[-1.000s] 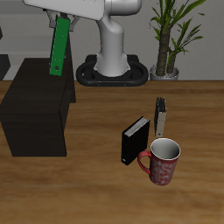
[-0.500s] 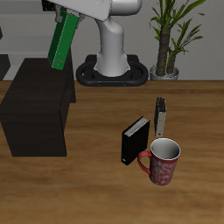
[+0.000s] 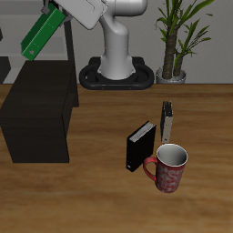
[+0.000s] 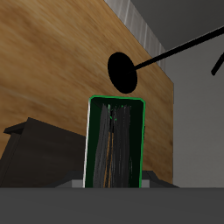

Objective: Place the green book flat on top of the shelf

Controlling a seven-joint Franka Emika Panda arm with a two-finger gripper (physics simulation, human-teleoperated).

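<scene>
The green book is held in my gripper, tilted steeply, in the air above the back of the shelf, a large matte-black box with a flat top. The gripper is shut on the book's upper end. In the wrist view the green book fills the middle, seen end-on with its dark grey page edge, and the shelf's black top lies beneath it.
A black book stands upright near the table's middle, with a thin grey-white book behind it. A red patterned mug sits near the front edge. A potted plant stands beside the robot base.
The gripper has swung the green book from nearly upright to a steep tilt, and moved it higher and outward over the shelf.
</scene>
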